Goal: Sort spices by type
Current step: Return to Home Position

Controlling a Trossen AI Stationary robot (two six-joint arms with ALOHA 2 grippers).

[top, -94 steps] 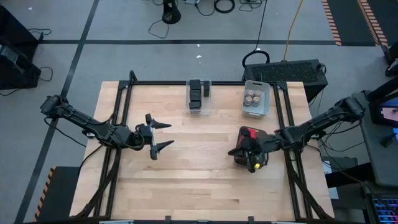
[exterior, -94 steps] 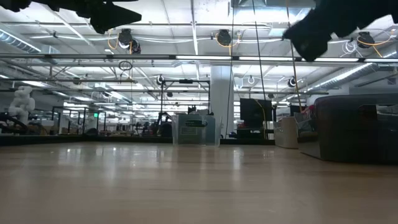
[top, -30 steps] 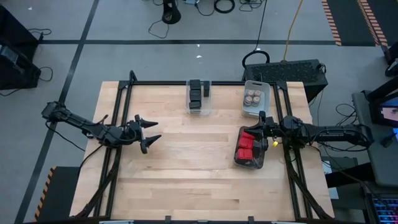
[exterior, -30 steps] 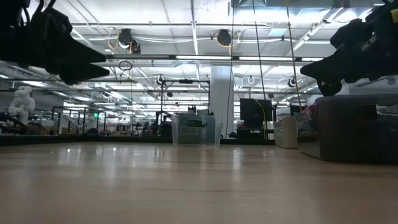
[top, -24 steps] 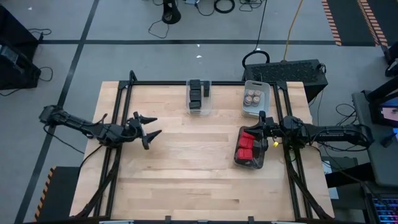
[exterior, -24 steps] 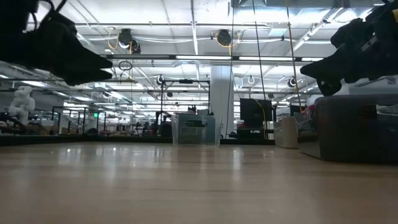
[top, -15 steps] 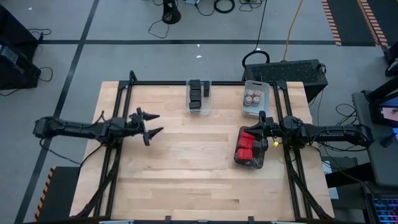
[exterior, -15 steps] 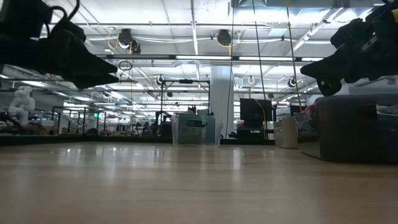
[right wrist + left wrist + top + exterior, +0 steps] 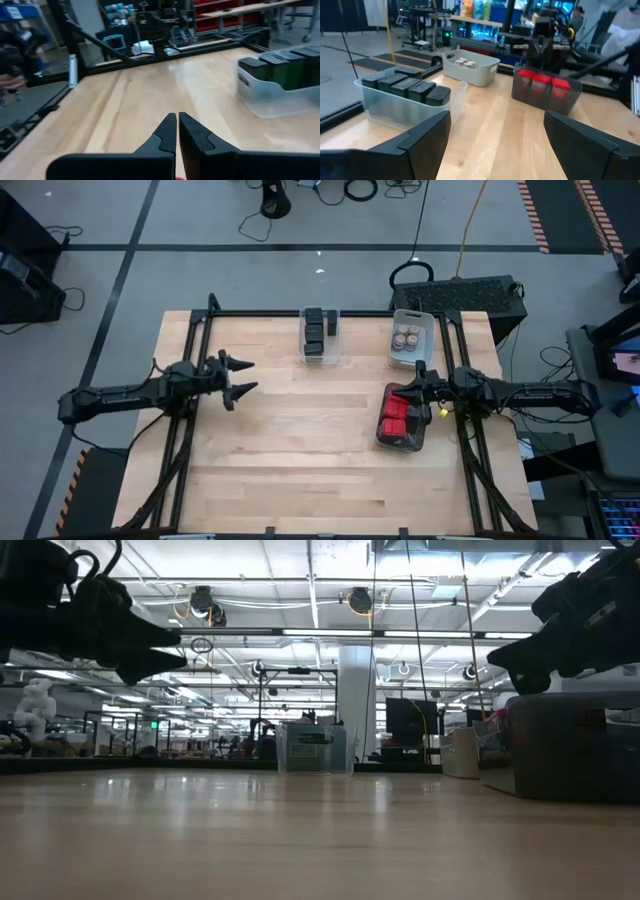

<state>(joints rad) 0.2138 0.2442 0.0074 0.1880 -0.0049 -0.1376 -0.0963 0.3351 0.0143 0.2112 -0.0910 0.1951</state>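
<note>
The spices sit sorted in three bins. Dark tins fill a clear bin [image 9: 320, 336] [image 9: 405, 91] at the far middle. Round tan-topped jars are in a white bin [image 9: 411, 340] [image 9: 470, 65] to its right. Red tins stand in a dark bin [image 9: 400, 420] [image 9: 546, 88] near the right edge. My left gripper [image 9: 244, 376] [image 9: 495, 145] hangs open above the left part of the table, pointing level toward the bins, with nothing between its fingers. My right gripper [image 9: 414, 383] [image 9: 177, 131] is shut and empty, held above the dark bin's far end [image 9: 575, 745].
Bare wooden tabletop [image 9: 310, 450] stretches between the two arms and along the near edge. A black frame [image 9: 205, 330] borders the table. The room behind holds racks, cables and a black case [image 9: 460, 292] beyond the far edge.
My left gripper has swung toward the table's far edge and turned to point more squarely at the right side, staying open and empty. Its arm has swept round behind it toward the near left.
</note>
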